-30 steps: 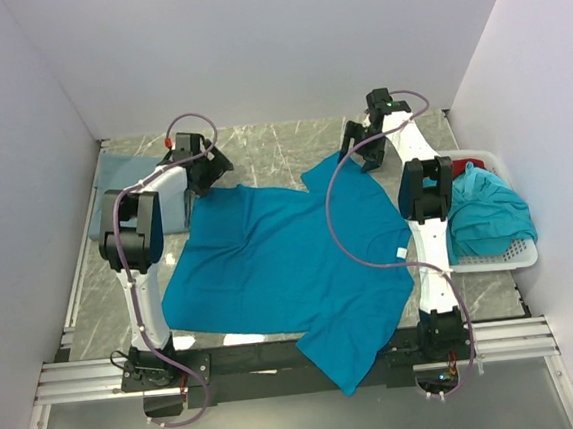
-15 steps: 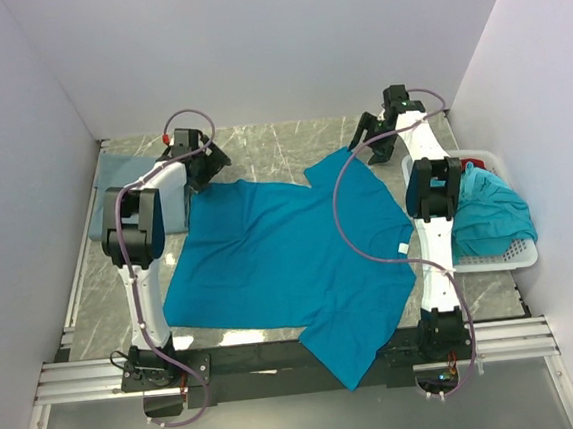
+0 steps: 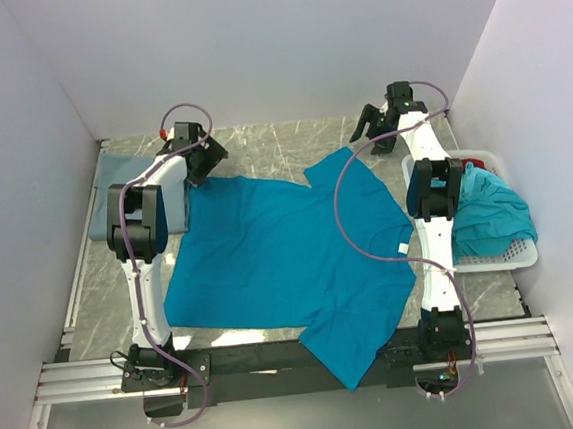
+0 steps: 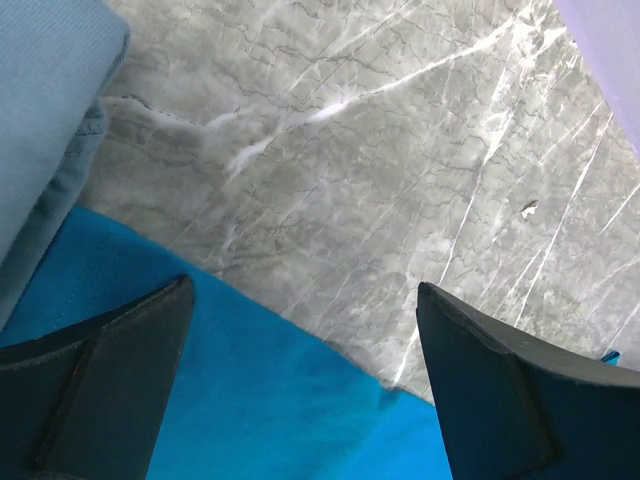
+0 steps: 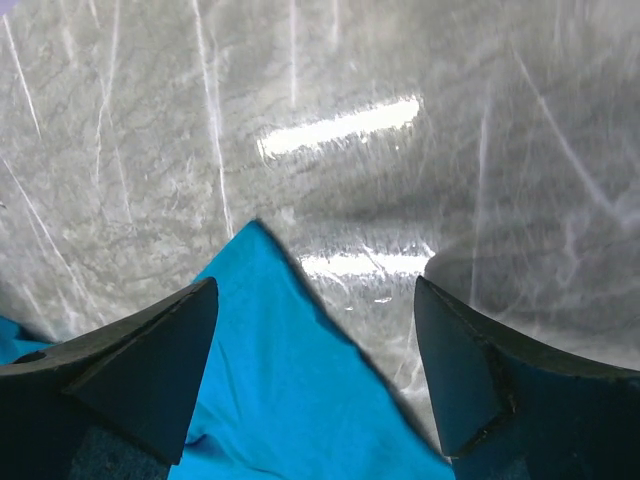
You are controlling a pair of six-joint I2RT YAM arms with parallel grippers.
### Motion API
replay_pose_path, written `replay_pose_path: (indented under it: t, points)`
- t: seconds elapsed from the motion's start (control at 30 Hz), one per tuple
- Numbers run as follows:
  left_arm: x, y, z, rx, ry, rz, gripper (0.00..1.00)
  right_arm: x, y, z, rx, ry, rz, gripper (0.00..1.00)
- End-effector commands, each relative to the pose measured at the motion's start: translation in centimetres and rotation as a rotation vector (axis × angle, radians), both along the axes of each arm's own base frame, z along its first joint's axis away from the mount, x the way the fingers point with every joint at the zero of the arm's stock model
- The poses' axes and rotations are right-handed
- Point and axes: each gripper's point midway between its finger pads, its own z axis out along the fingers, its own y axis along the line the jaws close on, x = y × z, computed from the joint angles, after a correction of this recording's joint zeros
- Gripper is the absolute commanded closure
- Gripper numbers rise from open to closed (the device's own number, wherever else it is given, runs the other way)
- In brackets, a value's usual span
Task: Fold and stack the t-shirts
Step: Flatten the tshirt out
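Observation:
A bright teal-blue t-shirt [image 3: 290, 254] lies spread flat on the marble table, one sleeve hanging over the near edge. My left gripper [image 3: 204, 157] is open above the shirt's far left edge [image 4: 250, 400], holding nothing. My right gripper [image 3: 374, 123] is open above the far right sleeve corner [image 5: 290, 370], holding nothing. A duller grey-blue folded shirt [image 3: 114, 189] lies at the far left, also in the left wrist view [image 4: 45, 120]. More teal shirts [image 3: 487, 212] and a bit of red one [image 3: 460, 167] are heaped in the basket.
A white perforated basket [image 3: 516, 253] stands at the right edge of the table beside the right arm. White walls close in on the left, back and right. A metal rail [image 3: 299, 359] runs along the near edge.
Both grippers have drawn back toward the far side. The shirt's far edge now lies flatter and straighter on the table.

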Motion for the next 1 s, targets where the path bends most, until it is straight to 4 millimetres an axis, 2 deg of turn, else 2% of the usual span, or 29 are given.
replay_pose_path:
  t: [0.0, 0.03, 0.07, 0.1, 0.13, 0.17, 0.2, 0.23, 0.27, 0.3, 0.33, 0.37, 0.4, 0.43, 0.5, 0.53, 0.57, 0.7, 0.83, 0.87, 0.97]
  points:
    - [1.0, 0.1, 4.2, -0.007, -0.077, 0.002, 0.01, 1.5, 0.3, 7.1, -0.077, -0.202, 0.082, 0.14]
    - [1.0, -0.1, 4.9, -0.010, -0.089, -0.005, 0.00, 1.1, 0.4, 7.5, -0.093, -0.204, 0.093, 0.13]
    - [1.0, -0.5, 5.5, -0.016, -0.098, -0.021, 0.01, 0.8, 0.4, 9.3, -0.132, -0.236, 0.110, 0.13]
    - [0.9, -0.8, 6.3, -0.016, -0.113, -0.032, 0.00, 0.4, 0.2, 9.7, -0.156, -0.235, 0.111, 0.12]
    - [0.8, -1.1, 7.9, -0.017, -0.144, -0.039, 0.01, -0.9, 2.1, 8.8, -0.174, -0.200, 0.153, 0.11]
    - [0.6, -1.9, 8.6, -0.014, -0.157, -0.058, 0.01, -1.6, 2.1, 10.2, -0.223, -0.212, 0.148, 0.11]
    - [0.3, -2.2, 10.3, -0.016, -0.183, -0.066, 0.01, -2.3, 2.5, 10.2, -0.244, -0.200, 0.150, 0.10]
    - [0.1, -2.6, 11.0, -0.010, -0.196, -0.081, 0.01, -3.9, 3.9, 8.4, -0.255, -0.148, 0.177, 0.09]
    - [-0.3, -3.3, 11.8, -0.011, -0.207, -0.096, 0.01, -4.8, 4.3, 9.6, -0.265, -0.161, 0.173, 0.09]
    - [-0.6, -3.4, 12.2, -0.007, -0.211, -0.103, 0.01, -5.5, 4.6, 9.3, -0.286, -0.148, 0.165, 0.08]
    - [-1.1, -3.6, 13.7, -0.009, -0.237, -0.109, 0.01, -6.9, 5.8, 7.9, -0.294, -0.118, 0.185, 0.08]
    - [-1.5, -3.7, 14.3, -0.007, -0.246, -0.115, 0.01, -7.7, 6.3, 8.7, -0.292, -0.126, 0.177, 0.08]
    - [-2.2, -3.6, 13.9, -0.006, -0.234, -0.117, 0.01, -8.5, 6.7, 8.5, -0.302, -0.113, 0.172, 0.07]
    - [-2.7, -3.5, 15.5, -0.008, -0.268, -0.118, 0.01, -9.8, 6.9, 7.0, -0.300, -0.072, 0.170, 0.07]
    - [-4.3, -3.3, 15.9, -0.010, -0.269, -0.120, 0.01, -11.3, 8.6, 7.0, -0.264, -0.064, 0.174, 0.07]
    - [-4.8, -3.2, 16.0, -0.008, -0.271, -0.122, 0.00, -12.6, 8.8, 5.4, -0.256, -0.022, 0.184, 0.07]
    - [-5.3, -3.1, 16.0, -0.007, -0.275, -0.123, 0.01, -13.1, 9.2, 5.4, -0.240, -0.022, 0.184, 0.07]
    - [-9.1, -2.3, 14.8, -0.002, -0.240, -0.125, 0.01, -15.0, 8.6, 3.0, -0.254, 0.062, 0.176, 0.07]
    - [-11.5, -1.3, 13.7, 0.025, -0.211, -0.111, 0.00, -15.2, 7.6, 1.6, -0.275, 0.108, 0.154, 0.07]
    - [-12.3, -0.8, 12.8, 0.038, -0.180, -0.099, 0.01, -15.2, 7.2, 0.6, -0.278, 0.135, 0.148, 0.07]
    - [-13.2, 0.4, 12.7, 0.066, -0.171, -0.060, 0.00, -14.5, 6.2, -0.5, -0.289, 0.169, 0.124, 0.07]
